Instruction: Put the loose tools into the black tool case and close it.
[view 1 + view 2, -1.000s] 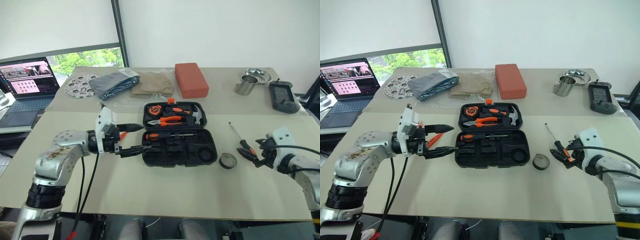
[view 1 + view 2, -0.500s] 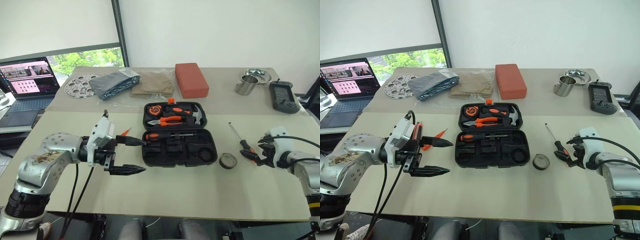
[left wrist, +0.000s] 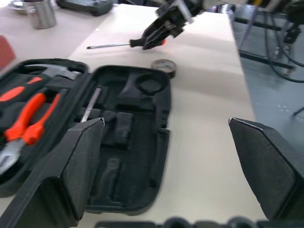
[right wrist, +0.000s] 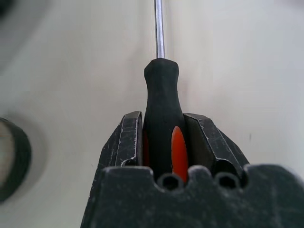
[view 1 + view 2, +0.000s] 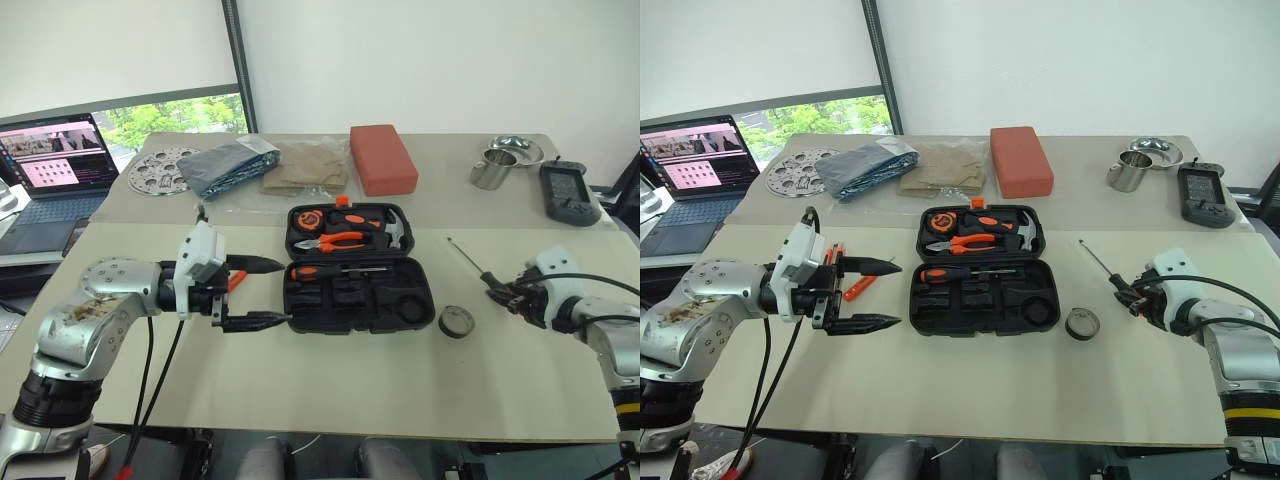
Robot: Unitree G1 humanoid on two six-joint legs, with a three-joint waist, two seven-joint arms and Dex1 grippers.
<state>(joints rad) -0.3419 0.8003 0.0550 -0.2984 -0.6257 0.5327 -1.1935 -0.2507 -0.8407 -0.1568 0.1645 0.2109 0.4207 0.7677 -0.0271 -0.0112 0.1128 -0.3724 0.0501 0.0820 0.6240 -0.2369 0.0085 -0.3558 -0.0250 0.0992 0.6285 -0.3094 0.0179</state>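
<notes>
The black tool case lies open mid-table, with pliers, a hammer and one screwdriver in its slots. To its right, my right gripper is shut on the handle of a black-and-orange screwdriver, whose shaft points away over the table. The dark tape roll lies between the case and that gripper. At the case's left edge my left gripper stands wide open with nothing between its fingers. An orange tool lies on the table behind it, partly hidden.
A red-orange block, folded cloths and a perforated metal disc sit behind the case. A metal cup, a bowl and a black handset are at the back right. A laptop stands at the far left.
My right gripper has gone from open to shut on the screwdriver's handle, and the shaft has swung slightly left. My left gripper dipped away from the case and came back beside it.
</notes>
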